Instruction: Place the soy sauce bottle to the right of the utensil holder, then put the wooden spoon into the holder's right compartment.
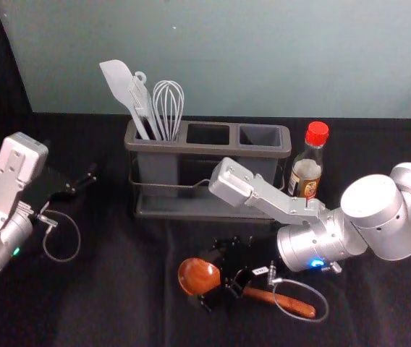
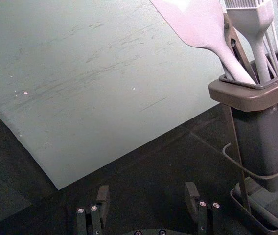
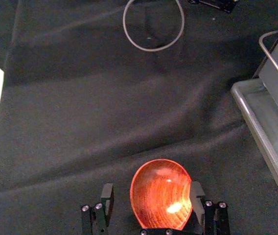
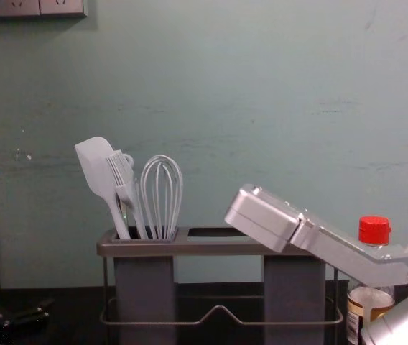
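Hovering over the wooden spoon (image 1: 195, 276) in the head view, the right gripper (image 1: 216, 275) is in front of the utensil holder (image 1: 169, 147). In the right wrist view its fingers (image 3: 107, 196) are spread well apart, with the spoon's bowl between them, nearer one finger than the other; whether that finger touches the bowl, I cannot tell. The spoon lies on the dark cloth (image 1: 119, 289), bowl to the left, handle pointing right. The soy sauce bottle (image 1: 308, 173) stands upright just beside the holder, on its right. A spatula (image 1: 119, 79), a brush (image 4: 120, 171) and a whisk (image 1: 168, 108) stand in the left compartment. Over to the left of the holder, the left gripper (image 1: 82, 184) is parked with its fingers wide apart and nothing between them
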`<control>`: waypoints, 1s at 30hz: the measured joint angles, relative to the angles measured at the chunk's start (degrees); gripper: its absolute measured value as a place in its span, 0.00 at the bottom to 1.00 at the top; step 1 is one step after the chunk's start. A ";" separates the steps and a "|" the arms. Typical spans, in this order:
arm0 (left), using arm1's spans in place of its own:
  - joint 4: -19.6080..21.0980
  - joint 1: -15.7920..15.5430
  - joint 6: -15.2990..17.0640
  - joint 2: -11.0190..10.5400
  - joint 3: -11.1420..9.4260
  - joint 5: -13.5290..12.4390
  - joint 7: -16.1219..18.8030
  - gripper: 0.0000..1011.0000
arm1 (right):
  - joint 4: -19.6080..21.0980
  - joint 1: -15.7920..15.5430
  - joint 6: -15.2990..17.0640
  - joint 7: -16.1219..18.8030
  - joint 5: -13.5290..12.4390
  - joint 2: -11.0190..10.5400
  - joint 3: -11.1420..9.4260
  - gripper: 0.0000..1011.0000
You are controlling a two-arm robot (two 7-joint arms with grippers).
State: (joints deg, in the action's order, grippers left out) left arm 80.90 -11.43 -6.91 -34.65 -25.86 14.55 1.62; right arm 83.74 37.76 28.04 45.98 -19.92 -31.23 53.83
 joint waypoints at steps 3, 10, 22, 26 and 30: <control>0.00 -0.01 0.00 0.00 0.00 0.00 0.00 0.99 | -0.53 0.17 -0.20 0.00 0.54 0.33 0.17 0.99; 0.00 0.00 0.00 0.00 0.00 0.00 0.00 0.99 | -1.50 0.55 -0.74 0.14 1.84 1.08 0.61 0.99; 0.00 0.00 0.00 0.00 0.00 0.00 0.00 0.99 | -2.05 0.54 -1.17 0.18 3.26 1.77 0.34 0.99; 0.00 0.00 0.00 0.00 0.00 0.00 0.00 0.99 | -1.63 0.30 -1.22 0.07 3.70 1.64 -0.03 0.99; 0.00 0.00 0.00 0.00 0.00 0.00 0.00 0.99 | -1.57 0.15 -1.24 0.08 3.90 1.64 -0.23 0.99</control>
State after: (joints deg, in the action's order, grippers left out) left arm 80.90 -11.43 -6.91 -34.65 -25.86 14.55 1.62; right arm 82.17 37.91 26.80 46.06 -16.02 -29.59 53.61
